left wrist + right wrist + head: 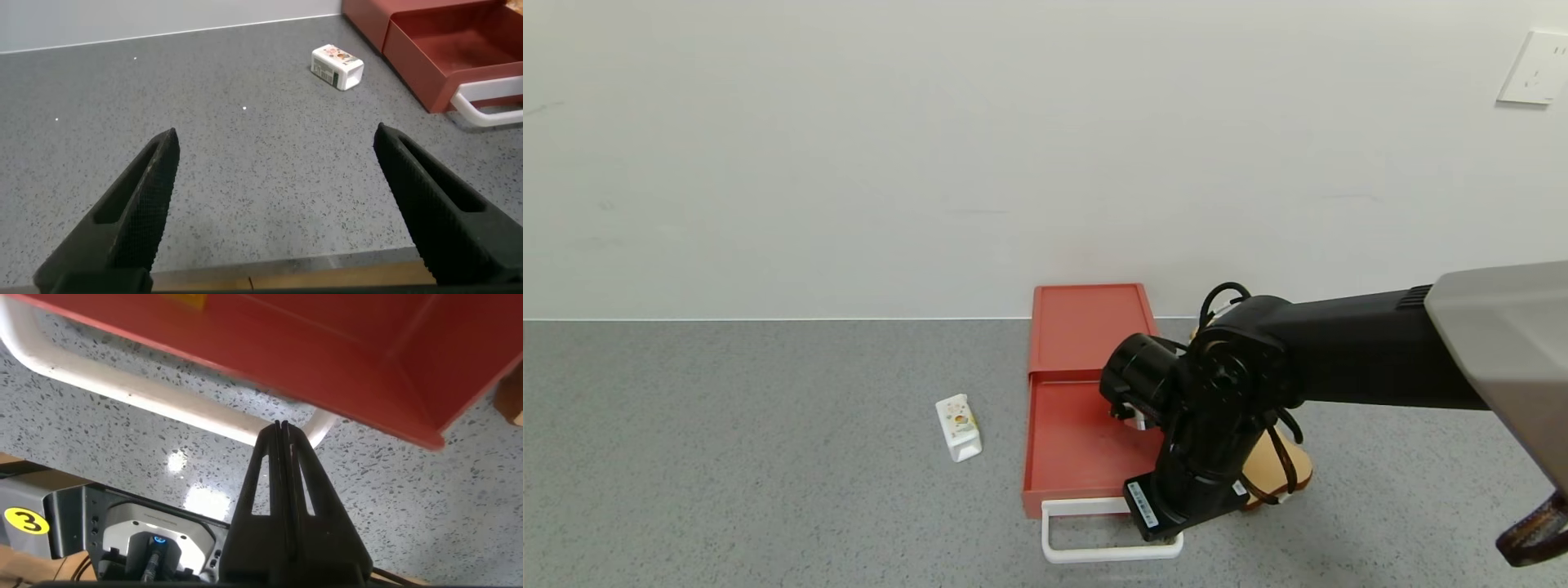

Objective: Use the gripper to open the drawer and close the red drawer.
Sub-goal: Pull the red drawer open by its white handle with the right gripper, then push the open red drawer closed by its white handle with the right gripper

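**Drawer pulled out, right gripper at its handle**

Drawer (1086, 392): brick-red plastic box lying flat on the grey speckled counter (727, 457), its back end close to the white wall (849, 163). We log the sliding tray as drawn out toward us, its inside bare where it shows. The white loop handle (1094, 551) projects from the tray's front edge just above the counter.

Right gripper (283, 445): we note it at the drawer's front right corner, pointing down, with the black wrist and its looped cables over the tray's right side. In the right wrist view the two pointed fingers are pressed flat together, tips meeting with no gap, just at the handle's white bar near its corner. We cannot tell whether the tips touch the bar or sit only beside it; nothing is caught between them.

Left gripper (278, 204): we find it only in its own wrist view, held well above counter height and pointing across bare counter well to the left of the drawer, fingers spread wide with nothing between them.

Other items: small white carton (958, 427) lying on the counter just left of the drawer, apart from it. Tan toast-like piece (1278, 465) on the counter right of the drawer, largely hidden behind the right arm. White wall socket (1534, 68) at upper right.
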Robot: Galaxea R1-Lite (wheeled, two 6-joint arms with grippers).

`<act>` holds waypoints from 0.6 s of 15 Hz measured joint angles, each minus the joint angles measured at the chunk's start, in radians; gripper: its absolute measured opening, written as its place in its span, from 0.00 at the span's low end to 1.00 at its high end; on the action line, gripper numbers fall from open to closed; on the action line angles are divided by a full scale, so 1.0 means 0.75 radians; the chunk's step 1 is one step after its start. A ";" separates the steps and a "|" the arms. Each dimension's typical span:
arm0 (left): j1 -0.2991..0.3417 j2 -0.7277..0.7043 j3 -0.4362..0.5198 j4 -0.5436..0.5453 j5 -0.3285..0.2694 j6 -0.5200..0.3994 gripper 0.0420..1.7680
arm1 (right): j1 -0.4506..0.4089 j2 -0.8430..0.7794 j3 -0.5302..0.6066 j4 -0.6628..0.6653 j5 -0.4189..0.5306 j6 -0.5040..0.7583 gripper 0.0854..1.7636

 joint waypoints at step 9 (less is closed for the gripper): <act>0.000 0.000 0.000 0.001 -0.002 -0.001 0.97 | 0.000 -0.274 0.051 0.010 0.008 -0.051 0.02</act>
